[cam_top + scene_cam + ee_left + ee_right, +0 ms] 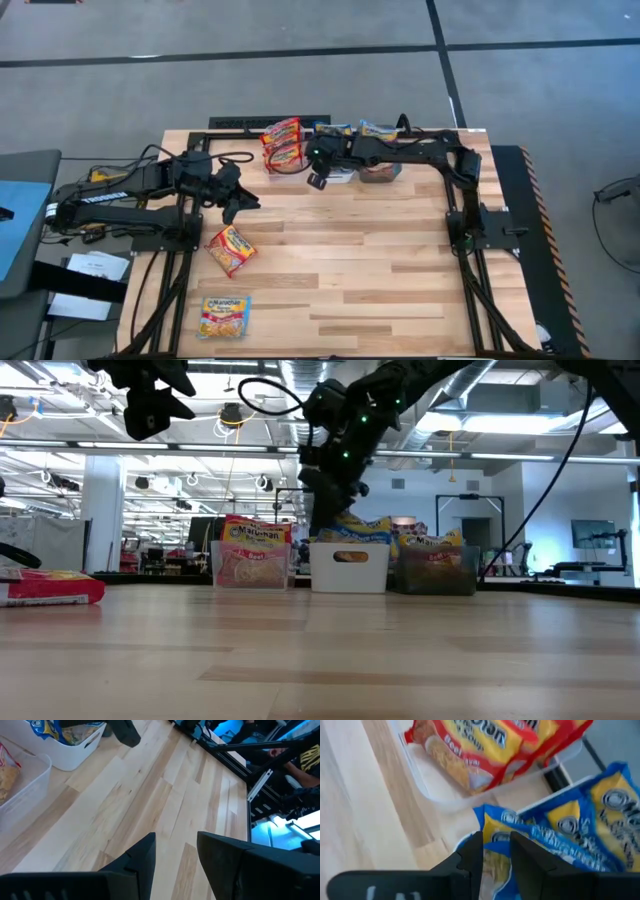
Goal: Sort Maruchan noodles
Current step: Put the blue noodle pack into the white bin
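Three bins stand in a row at the table's far edge. The clear bin (250, 572) holds red Maruchan noodles (283, 145), the white bin (350, 572) holds blue ones (592, 820), and the dark grey bin (440, 575) holds more. My right gripper (496, 851) hangs over the white bin, part open and holding nothing. My left gripper (176, 852) is open and holds nothing, raised above the table's left part (238, 205). Two loose packets lie flat on the table: a red-orange one (231, 249) and a blue-edged one (223, 316). My right gripper holds its two fingers apart above a blue packet. The fingers slant down from the table's right. The packet lies below them, in the white bin and among the blue packets in it.
Bare wood fills the table's middle, right and near parts (400, 280). The arms' black frame rails run along both table sides. The left arm lies over the left rail (110, 200).
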Robot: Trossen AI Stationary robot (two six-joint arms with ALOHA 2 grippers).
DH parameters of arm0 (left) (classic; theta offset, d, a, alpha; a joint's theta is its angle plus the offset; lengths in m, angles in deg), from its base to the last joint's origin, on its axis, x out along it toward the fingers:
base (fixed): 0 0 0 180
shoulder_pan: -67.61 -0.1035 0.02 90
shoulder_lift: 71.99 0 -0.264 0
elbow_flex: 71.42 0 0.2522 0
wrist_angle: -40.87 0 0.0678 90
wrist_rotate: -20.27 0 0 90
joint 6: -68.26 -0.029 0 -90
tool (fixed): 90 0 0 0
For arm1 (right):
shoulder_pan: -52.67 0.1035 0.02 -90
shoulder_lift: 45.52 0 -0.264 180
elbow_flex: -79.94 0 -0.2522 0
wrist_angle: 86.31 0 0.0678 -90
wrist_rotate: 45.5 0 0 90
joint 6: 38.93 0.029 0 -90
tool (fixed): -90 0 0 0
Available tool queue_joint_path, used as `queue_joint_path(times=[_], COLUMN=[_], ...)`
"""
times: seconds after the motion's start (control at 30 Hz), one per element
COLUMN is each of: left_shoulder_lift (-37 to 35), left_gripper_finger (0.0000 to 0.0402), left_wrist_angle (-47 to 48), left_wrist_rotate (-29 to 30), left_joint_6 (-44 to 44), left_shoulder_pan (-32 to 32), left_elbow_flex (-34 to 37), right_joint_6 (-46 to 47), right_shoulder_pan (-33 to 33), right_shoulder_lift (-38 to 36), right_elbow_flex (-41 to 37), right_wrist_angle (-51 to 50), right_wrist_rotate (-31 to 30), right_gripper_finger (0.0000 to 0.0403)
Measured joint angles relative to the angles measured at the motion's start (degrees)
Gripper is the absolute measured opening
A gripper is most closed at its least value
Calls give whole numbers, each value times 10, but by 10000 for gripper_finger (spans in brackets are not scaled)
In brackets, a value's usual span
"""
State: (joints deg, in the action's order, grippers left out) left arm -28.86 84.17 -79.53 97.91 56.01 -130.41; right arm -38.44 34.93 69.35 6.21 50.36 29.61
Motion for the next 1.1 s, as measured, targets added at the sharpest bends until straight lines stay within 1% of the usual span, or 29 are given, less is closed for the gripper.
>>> queue_joint_path(times=[0.2, 0.3, 0.43, 0.63, 0.77, 1.1], left_shoulder_lift=[0, 0, 0, 0, 0, 0], left_gripper_finger=[130, 130, 130, 130, 130, 130], left_wrist_angle=[1, 1, 2, 7, 7, 6], left_wrist_rotate=[1, 8, 11, 11, 12, 12], left_joint_6=[1, 1, 2, 2, 1, 1], left_shoulder_pan=[0, 0, 0, 0, 0, 0], left_elbow_flex=[0, 0, 0, 0, 0, 0], right_joint_6=[26, 44, 53, 53, 50, 38], right_shoulder_pan=[-4, -9, -10, -3, 2, -3], right_shoulder_lift=[-1, 3, 33, 42, 22, -63], right_elbow_flex=[0, 0, 0, 1, -1, 0], right_wrist_angle=[-33, -33, -27, -26, -19, -29], right_wrist_rotate=[2, 34, 54, 52, 52, 36], right_gripper_finger=[121, 121, 121, 120, 120, 121])
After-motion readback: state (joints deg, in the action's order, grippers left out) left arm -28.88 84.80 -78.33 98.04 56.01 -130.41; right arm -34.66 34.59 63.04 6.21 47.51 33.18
